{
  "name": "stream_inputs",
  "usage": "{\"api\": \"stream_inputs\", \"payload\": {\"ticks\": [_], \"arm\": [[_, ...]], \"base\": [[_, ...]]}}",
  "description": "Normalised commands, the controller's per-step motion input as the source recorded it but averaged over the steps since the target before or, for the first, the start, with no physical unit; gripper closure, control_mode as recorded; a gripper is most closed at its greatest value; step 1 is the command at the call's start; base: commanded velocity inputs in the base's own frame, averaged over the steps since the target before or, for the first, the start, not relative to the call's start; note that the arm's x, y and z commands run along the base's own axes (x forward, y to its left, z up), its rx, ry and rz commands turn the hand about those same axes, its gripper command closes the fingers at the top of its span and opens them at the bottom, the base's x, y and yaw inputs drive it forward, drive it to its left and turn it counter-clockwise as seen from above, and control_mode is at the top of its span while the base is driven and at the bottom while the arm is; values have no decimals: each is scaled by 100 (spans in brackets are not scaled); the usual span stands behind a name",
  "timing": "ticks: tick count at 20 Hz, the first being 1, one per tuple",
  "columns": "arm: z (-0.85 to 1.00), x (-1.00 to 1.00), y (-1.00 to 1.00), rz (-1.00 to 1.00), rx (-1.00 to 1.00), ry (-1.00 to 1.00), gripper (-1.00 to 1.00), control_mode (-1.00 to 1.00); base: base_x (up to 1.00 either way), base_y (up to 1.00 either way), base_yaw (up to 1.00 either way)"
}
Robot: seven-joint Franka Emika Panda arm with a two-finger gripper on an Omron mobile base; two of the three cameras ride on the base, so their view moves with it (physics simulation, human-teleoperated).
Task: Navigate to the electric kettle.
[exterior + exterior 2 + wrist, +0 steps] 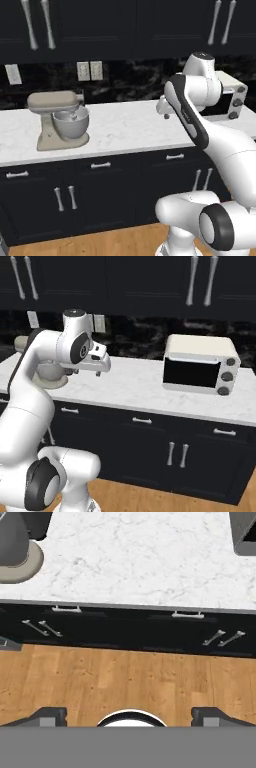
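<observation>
White glossy arm (210,145) with rounded, tube-like segments; dark grey to black bands and round caps at joints. Large light grey disc joint cap low on the body in both base views, ringed in black. Black strip runs along one link in the left base view. Top joint has a small dark round cap. White blocky hand (95,360) with small dark spots underneath. Gripper (129,716) fingertips dark grey, squarish, set wide apart. No cables visible.
</observation>
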Motion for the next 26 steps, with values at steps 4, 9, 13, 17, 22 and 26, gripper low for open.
{"api": "stream_inputs", "payload": {"ticks": [4,9,13,17,22,26], "arm": [[0,0,0,0,0,0,-100,100],[0,0,0,0,0,0,-100,100],[0,0,0,0,0,0,-100,100],[0,0,0,0,0,0,-100,100],[0,0,0,0,0,0,-100,100],[0,0,0,0,0,0,-100,100]], "base": [[0,100,3],[-6,100,1],[-5,100,0],[-8,100,0],[-8,100,0],[-11,100,0]]}}
